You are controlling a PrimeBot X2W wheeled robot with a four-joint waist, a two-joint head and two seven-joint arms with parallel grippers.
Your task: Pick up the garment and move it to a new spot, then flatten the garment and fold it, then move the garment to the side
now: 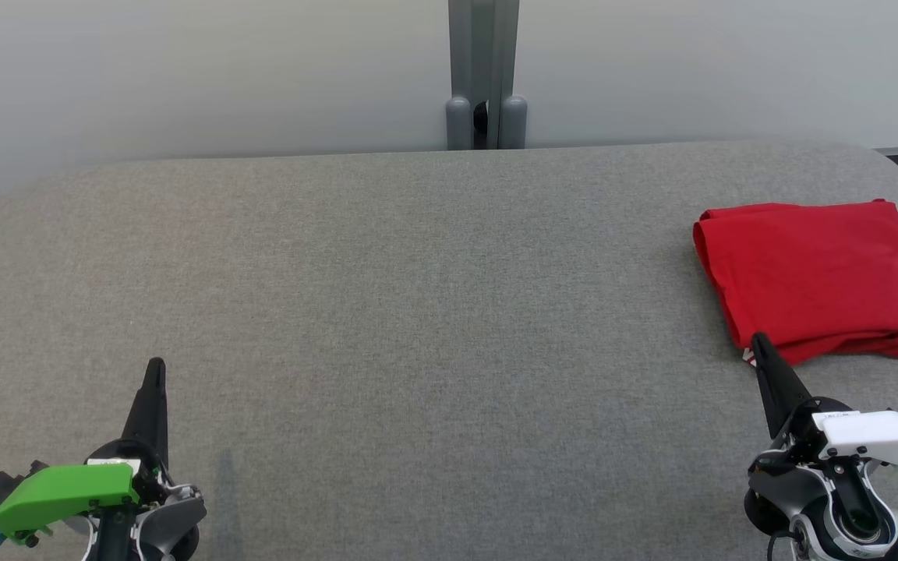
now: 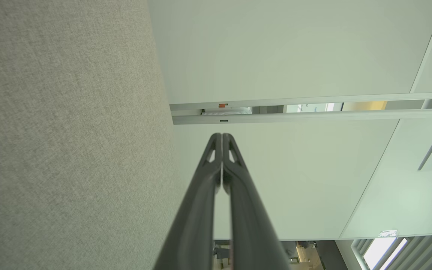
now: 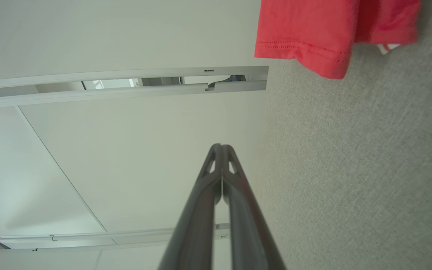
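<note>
A red garment (image 1: 819, 276) lies folded into a neat rectangle at the far right of the grey fabric table (image 1: 418, 312), its right side running out of the head view. Its hemmed corner (image 3: 313, 33) shows at the top of the right wrist view. My right gripper (image 1: 761, 343) is shut and empty, its tip just in front of the garment's near left corner. At the lower left my left gripper (image 1: 156, 366) is also shut and empty, far from the garment. Both wrist views show the fingers (image 2: 221, 140) (image 3: 221, 150) pressed together.
A pale partition wall (image 1: 184, 70) with a grey post (image 1: 485, 78) stands behind the table. The table's back corners are rounded. A small white tag (image 1: 747, 356) peeks out by the garment's near left corner.
</note>
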